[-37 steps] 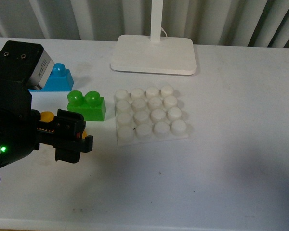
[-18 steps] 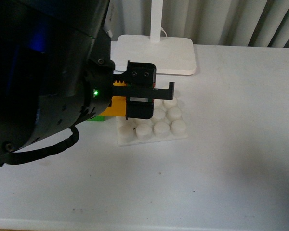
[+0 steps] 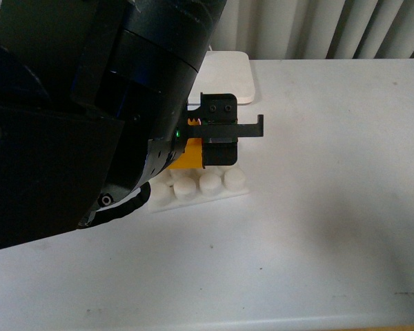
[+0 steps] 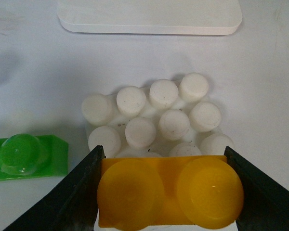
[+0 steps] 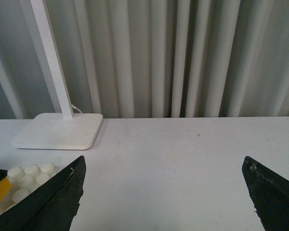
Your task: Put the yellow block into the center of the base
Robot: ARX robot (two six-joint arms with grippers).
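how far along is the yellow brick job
Done: the orange-yellow two-stud plastic brick is picked up, clamped in the left gripper. In hand: it is held over the square white studded plastic base, apparently short of its centre. Left: centre it, press it down, release.

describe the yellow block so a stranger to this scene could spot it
Find the flat white lamp foot; right in front of it lies the studded white base. The yellow block is held over that base by the left gripper, between its black fingers. It is the only orange-yellow two-stud brick; its green twin sits beside the base.
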